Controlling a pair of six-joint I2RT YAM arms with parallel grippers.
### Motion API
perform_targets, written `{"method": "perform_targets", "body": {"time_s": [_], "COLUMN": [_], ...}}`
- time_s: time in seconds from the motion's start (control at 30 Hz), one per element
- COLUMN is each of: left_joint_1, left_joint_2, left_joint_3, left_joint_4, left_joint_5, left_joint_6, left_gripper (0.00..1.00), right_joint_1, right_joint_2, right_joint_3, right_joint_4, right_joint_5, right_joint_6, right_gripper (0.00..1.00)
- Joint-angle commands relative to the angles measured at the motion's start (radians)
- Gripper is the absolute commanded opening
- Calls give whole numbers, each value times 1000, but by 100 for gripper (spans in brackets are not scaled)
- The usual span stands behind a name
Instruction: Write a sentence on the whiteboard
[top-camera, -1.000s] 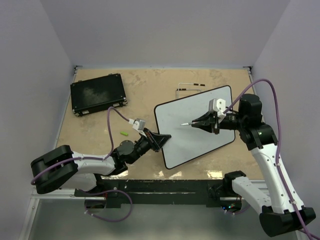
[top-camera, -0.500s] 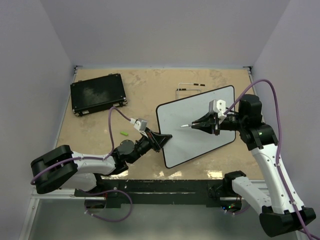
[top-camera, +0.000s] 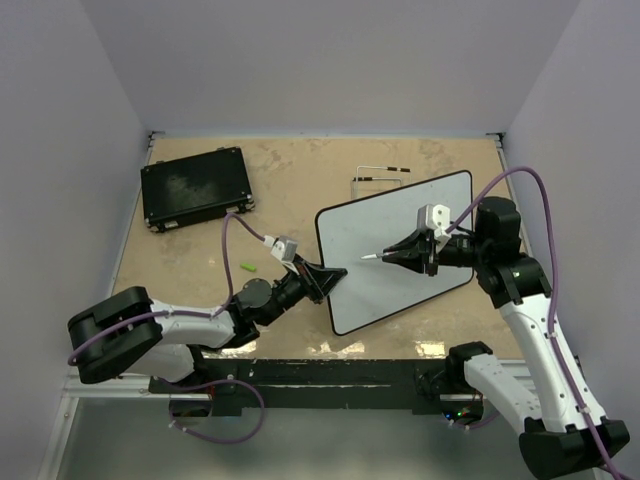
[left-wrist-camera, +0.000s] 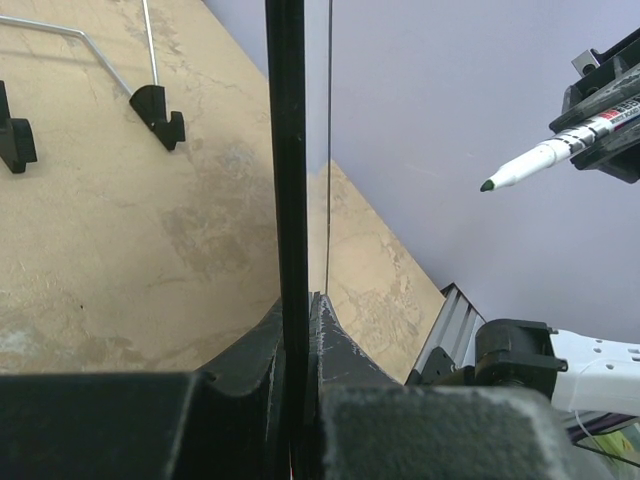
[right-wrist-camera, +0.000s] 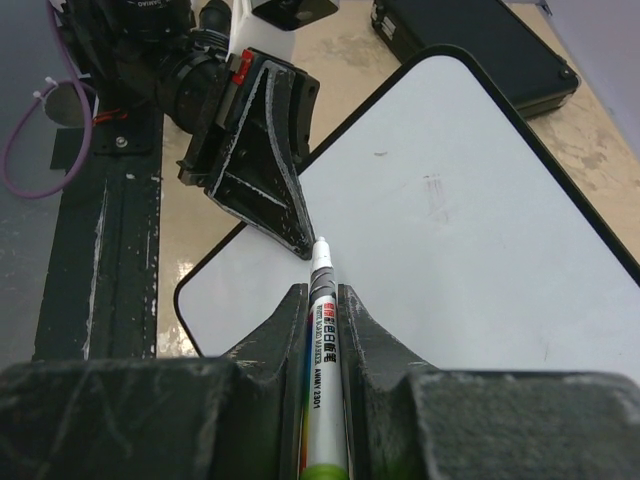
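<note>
**Asker:** Where is the whiteboard?

**Me:** The whiteboard (top-camera: 370, 290) is held askew above the table (top-camera: 300, 180), toward 3 o'clock from the table's middle in the top view. My left gripper (top-camera: 333, 279) is clamped on its black rim, at the board's 8 o'clock edge.

**Asker:** And your right?

**Me:** My right gripper (top-camera: 400, 253) is closed tight around 1 marker (right-wrist-camera: 322, 340), over the board. Its green tip points to 9 o'clock, toward my left gripper. I cannot tell whether the tip touches the surface.

**Asker:** The board's face?

**Me:** Glossy white, with 1 faint smudge (right-wrist-camera: 435, 190).

**Asker:** What's around it?

**Me:** A black case (top-camera: 195, 188) sits at the table's 10 o'clock. A small green piece (top-camera: 248, 267) lies at 9 o'clock from my left gripper, and a wire stand (top-camera: 380, 175) is at the board's 12 o'clock.
</note>
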Motion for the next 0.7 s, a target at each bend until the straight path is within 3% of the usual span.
{"method": "perform_targets", "body": {"time_s": [0.0, 0.33, 0.67], "left_joint_1": [-13, -32, -33], "left_joint_2": [31, 90, 102], "left_joint_3": [20, 35, 46], "left_joint_4": [11, 62, 71], "left_joint_5": [-27, -70, -59], "left_joint_6": [67, 30, 22], "left_gripper": [0, 0, 0], "right_joint_1": [-4, -16, -18], "right_joint_2": [-19, -10, -19], "right_joint_3": [6, 69, 3], "right_joint_4": [31, -12, 104], "right_joint_5": [11, 9, 114], "right_joint_6": [14, -14, 98], "right_gripper": [0, 0, 0]}}
